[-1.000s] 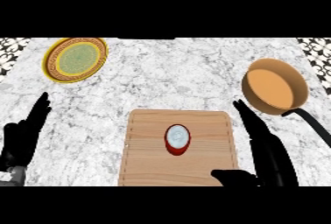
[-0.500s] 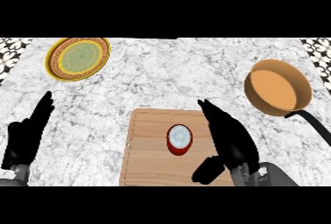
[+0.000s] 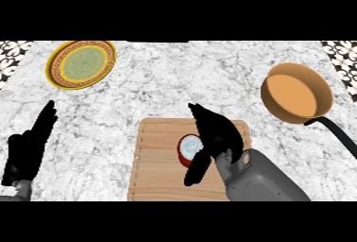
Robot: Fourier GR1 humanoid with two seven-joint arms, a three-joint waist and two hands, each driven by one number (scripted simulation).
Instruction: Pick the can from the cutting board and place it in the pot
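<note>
- Left hand (image 3: 26,151): rests open at the view's lower left, fingers up, well apart from the task's things.
- Right hand (image 3: 217,134): over the cutting board (image 3: 157,165), directly at the can (image 3: 188,150). Its fingers (image 3: 206,116) are held close together and mostly straight, with the thumb hanging below. Nothing is held.
- Can: upright near the board's middle, right side partly hidden by the hand. Contact cannot be confirmed.
- Step in hand, as judged: the reach to grasp; pick not yet made.
- Next move calls for closing fingers and thumb round the can, then lifting clear of the board.
- Pot (image 3: 296,92): copper-coloured, black handle, far right on the worktop (image 3: 181,80), well apart from the board.
- Plate (image 3: 80,64): far left, no part in the task.
- Markings: none readable; the can shows only a red side and pale top.
</note>
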